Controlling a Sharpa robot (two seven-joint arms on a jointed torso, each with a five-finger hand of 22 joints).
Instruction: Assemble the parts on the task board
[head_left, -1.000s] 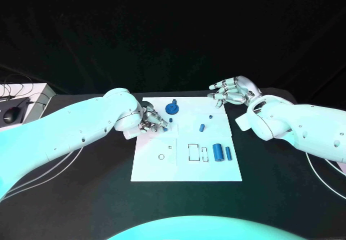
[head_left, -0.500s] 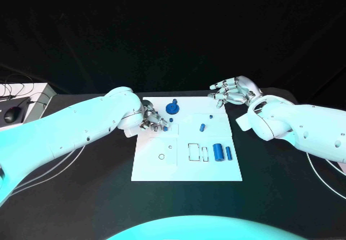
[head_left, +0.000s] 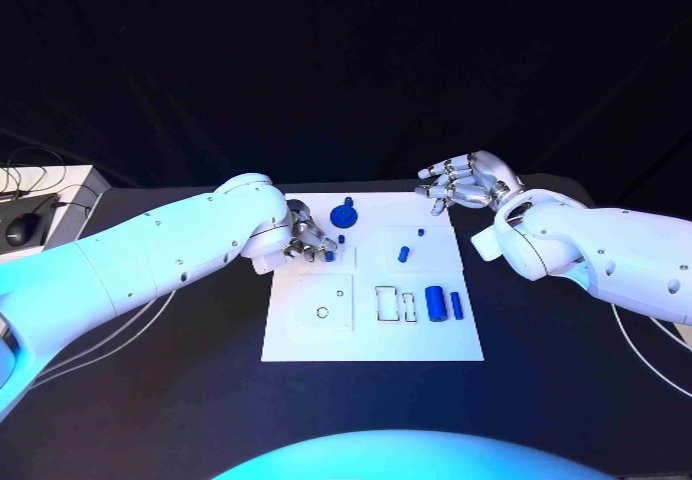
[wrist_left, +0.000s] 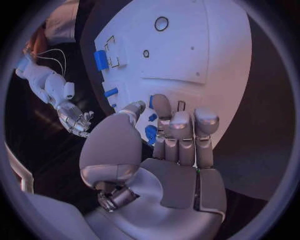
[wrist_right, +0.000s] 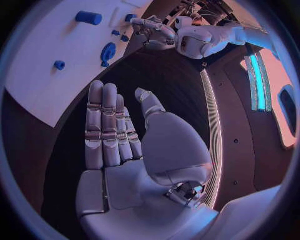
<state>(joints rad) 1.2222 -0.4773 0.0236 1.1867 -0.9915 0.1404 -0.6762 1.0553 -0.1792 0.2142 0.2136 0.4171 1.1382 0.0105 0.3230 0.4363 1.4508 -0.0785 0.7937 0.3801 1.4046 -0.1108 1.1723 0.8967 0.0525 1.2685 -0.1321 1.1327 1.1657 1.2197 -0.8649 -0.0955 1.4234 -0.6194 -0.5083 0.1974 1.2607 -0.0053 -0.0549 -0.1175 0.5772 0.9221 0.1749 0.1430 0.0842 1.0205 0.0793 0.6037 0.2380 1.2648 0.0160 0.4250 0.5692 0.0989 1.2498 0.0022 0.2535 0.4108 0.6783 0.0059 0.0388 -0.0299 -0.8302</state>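
task board (head_left: 369, 335), blue parts (head_left: 434, 301) lying on it

Black table (head_left: 173, 400) under everything, dark backdrop (head_left: 346, 80) behind. Far left edge of head view: pale grey box/shelf (head_left: 51, 195) w/ a dark computer mouse (head_left: 18, 231) on it, thin cables (head_left: 22, 170) trailing just beside. White cables (head_left: 649, 350) loop on tabletop at right side, more at left (head_left: 116, 335).
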